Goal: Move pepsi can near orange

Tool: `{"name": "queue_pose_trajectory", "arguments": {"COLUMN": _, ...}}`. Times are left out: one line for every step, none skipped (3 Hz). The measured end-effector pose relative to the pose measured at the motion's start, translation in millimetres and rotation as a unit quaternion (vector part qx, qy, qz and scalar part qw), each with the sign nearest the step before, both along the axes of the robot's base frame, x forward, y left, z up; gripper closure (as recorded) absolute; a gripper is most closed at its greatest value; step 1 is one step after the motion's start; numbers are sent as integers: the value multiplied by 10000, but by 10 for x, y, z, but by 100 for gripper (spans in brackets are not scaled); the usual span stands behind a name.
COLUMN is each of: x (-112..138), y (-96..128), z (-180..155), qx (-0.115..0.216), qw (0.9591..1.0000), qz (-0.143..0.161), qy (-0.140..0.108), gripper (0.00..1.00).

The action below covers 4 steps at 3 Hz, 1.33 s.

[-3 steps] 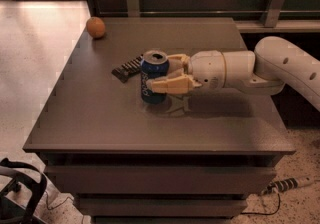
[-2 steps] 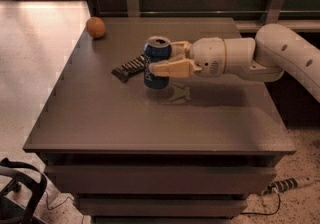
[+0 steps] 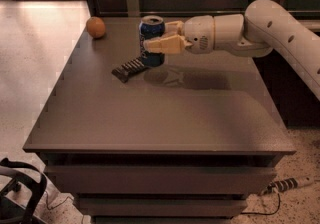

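The pepsi can, dark blue with a silver top, is upright and held a little above the dark table. My gripper reaches in from the right on a white arm and is shut on the can, one finger on each side. The orange sits at the table's far left corner, well to the left of the can.
A flat black ribbed bar lies on the table just below and left of the can. A wooden wall with metal brackets runs behind the table. The table's left edge drops to a tiled floor.
My gripper has lifted the can and carried it up and toward the far side of the table, past the black bar, closer to the orange.
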<state>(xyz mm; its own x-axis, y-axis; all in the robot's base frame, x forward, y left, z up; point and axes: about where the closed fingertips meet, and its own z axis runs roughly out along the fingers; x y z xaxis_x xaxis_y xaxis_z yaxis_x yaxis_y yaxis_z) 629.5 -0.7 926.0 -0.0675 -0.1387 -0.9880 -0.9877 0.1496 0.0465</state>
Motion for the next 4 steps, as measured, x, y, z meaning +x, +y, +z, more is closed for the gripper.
{"name": "queue_pose_trajectory", "arguments": {"x": 380, "y": 9, "z": 31, "qx": -135, "qw": 9997, "qz": -150, "qy": -109, "gripper": 100}}
{"name": "queue_pose_trajectory", "arguments": {"x": 765, "y": -91, "z": 109, "qx": -171, "qw": 9982, "qz": -493, "qy": -307, "gripper": 100}}
{"name": "queue_pose_trajectory", "arguments": {"x": 1046, "y": -154, "z": 167, "qx": -99, "qw": 9962, "qz": -727, "qy": -461, "gripper": 100}}
{"name": "queue_pose_trajectory", "arguments": {"x": 1046, "y": -154, "z": 167, "qx": -99, "qw": 9962, "qz": -727, "qy": -461, "gripper": 100}}
